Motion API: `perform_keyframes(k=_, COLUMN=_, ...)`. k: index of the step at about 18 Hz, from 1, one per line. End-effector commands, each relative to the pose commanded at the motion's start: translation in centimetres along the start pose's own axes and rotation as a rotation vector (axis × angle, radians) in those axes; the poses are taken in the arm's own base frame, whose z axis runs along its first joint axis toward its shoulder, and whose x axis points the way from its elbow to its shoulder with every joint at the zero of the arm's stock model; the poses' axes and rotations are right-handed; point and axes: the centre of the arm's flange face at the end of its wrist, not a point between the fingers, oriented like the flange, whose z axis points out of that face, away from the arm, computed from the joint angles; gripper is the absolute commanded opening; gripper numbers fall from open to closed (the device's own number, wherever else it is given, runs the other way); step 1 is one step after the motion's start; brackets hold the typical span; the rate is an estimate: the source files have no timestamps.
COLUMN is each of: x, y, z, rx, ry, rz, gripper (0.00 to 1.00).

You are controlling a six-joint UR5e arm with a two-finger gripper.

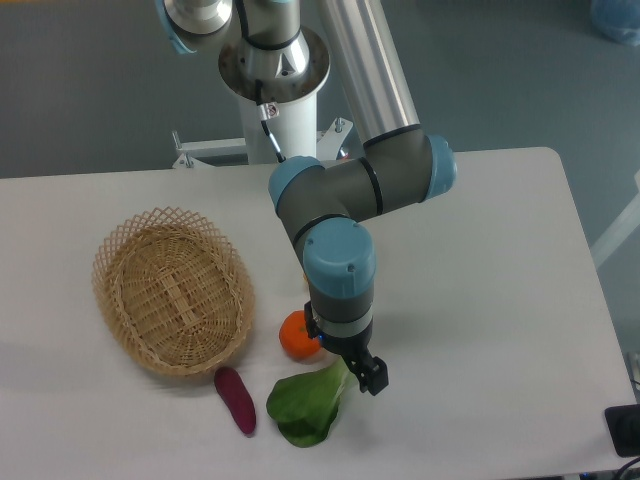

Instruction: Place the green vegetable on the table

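Leafy green vegetable [305, 405] first, since it sits nearest my camera — a floppy bok-choy-like toy with dark green leaves and a pale whitish-green stem end. I see it lying flat on the white rectangular table [480, 300], close to the front edge. Its long axis runs diagonally: the broad leaves spread toward the lower left, and the pale stem points up and to the right, where it passes beneath the black two-finger gripper [362, 372]. The stem end disappears at the fingers, so from this angle I cannot tell whether the jaws are clamped on it or parted.

Just to the vegetable's left lies a small purple eggplant-like piece [236, 400], apart from the leaves and tilted along the opposite diagonal. A little farther back, a round orange fruit [294, 337] sits just beside the arm's grey-and-blue wrist, partly hidden by it.

Farther left and back rests an oval woven wicker basket [172, 290] — nothing visible inside it. Beyond that, the grey arm with blue joint caps [340, 260] folds back toward its white pedestal at the table's far edge.
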Motion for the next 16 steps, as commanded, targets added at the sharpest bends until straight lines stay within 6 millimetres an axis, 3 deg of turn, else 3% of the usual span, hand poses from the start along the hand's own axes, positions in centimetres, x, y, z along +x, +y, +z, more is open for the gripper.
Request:
perform_keyframes(k=3, x=-2.3, y=2.5, z=-1.3, rx=-0.003, ry=-0.026, rz=-0.041, gripper=1.0)
perform_keyframes(k=7, x=-4.9, y=7.6, z=-2.6, rx=-0.017, ry=-0.019, rz=-0.104, gripper=1.0)
perform_keyframes(k=12, x=-7.8, y=10.4, z=-3.9, rx=-0.006, ry=-0.038, rz=-0.149, gripper=1.0)
perform_keyframes(k=16, x=-9.0, y=12.7, z=-3.9, rx=0.001, ry=-0.029, rz=-0.14, gripper=1.0)
